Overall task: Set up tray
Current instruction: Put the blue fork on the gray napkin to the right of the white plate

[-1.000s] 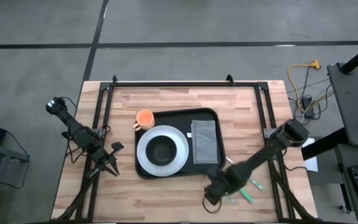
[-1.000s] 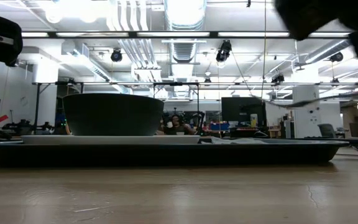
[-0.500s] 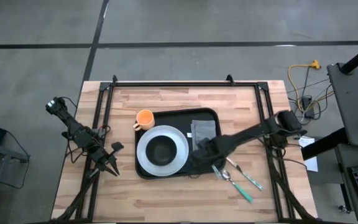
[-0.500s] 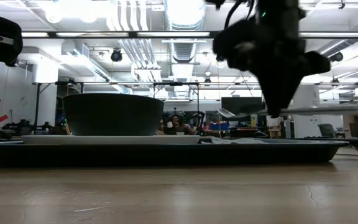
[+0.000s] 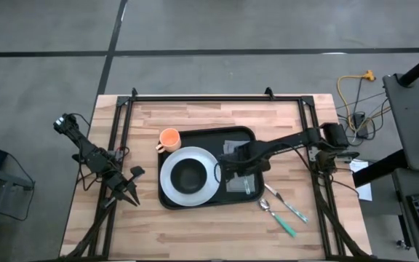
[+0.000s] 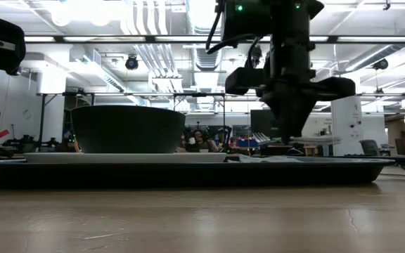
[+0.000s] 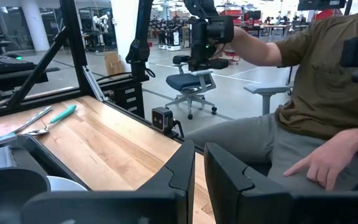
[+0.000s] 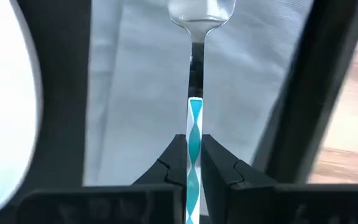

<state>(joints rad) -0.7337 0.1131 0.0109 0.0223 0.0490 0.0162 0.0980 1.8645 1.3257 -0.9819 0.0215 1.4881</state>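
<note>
The black tray (image 5: 202,132) lies mid-table with a white plate (image 5: 204,161) and a dark bowl (image 5: 189,177) on its left half and a grey napkin (image 5: 243,183) on its right half. An orange cup (image 5: 169,138) stands at the tray's far left corner. My right gripper (image 5: 231,166) hangs over the napkin, pointing down, shut on a piece of cutlery (image 8: 194,74) with a teal-and-white handle and a metal head. In the low view the cutlery (image 6: 318,140) sits a little above the tray (image 6: 188,173). My left gripper (image 5: 127,193) waits shut at the table's left. My right gripper pinches the cutlery's teal-and-white handle (image 8: 194,127) between its two fingers, partway along the handle. The fingers come from above and point down, across the handle. The cutlery lies level, lifted clear, with its metal head (image 8: 201,11) over the grey napkin.
A spoon (image 5: 265,206) and a teal-handled utensil (image 5: 289,218) lie on the wood right of the tray's near corner. Black frame rails (image 5: 217,97) run along the table's far and side edges. A seated person (image 7: 316,106) shows beyond the table in the left wrist view.
My right gripper has swung from the table's near right, beside the loose cutlery, toward the far edge and left, to above the napkin on the tray. It rolled about its own axis on the way. The cutlery came with it, level and clear of the table.
</note>
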